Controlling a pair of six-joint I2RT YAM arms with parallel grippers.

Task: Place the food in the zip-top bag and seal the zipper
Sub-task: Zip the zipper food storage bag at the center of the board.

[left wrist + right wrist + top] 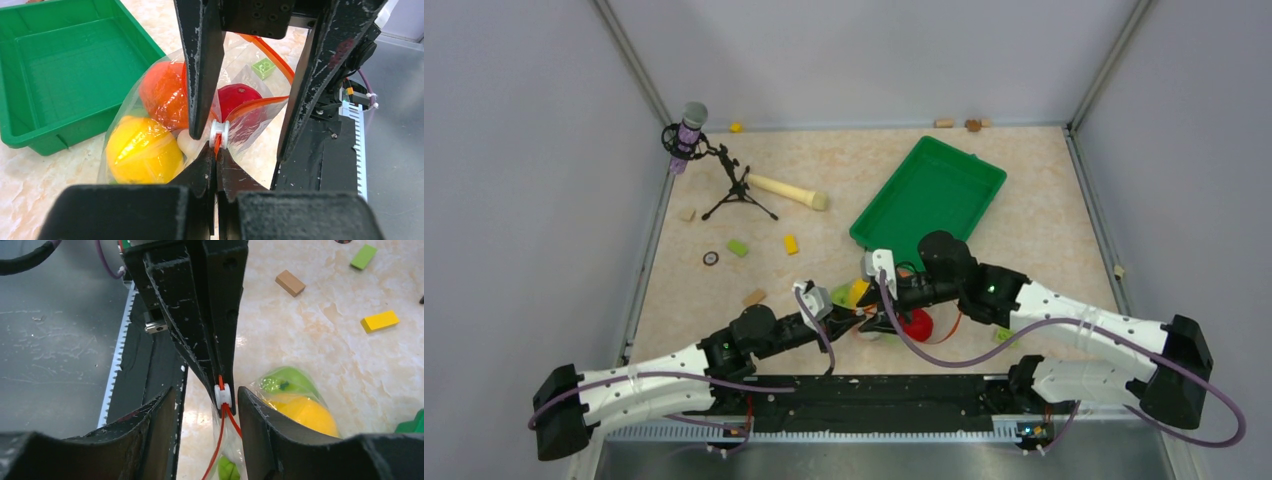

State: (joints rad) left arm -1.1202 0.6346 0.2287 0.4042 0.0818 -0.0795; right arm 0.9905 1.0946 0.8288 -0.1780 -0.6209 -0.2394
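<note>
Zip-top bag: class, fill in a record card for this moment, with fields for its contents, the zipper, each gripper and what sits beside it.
bag: zip-top bag, clear, fruit showing through
contents seen: yellow lemon, orange pumpkin, red apple, green apple
zipper: orange-red strip with white slider; tracks apart beyond the slider, so not sealed
left gripper: shut on the zipper beside the slider
right gripper: open, one finger each side of the slider
beside bag: green tray
</note>
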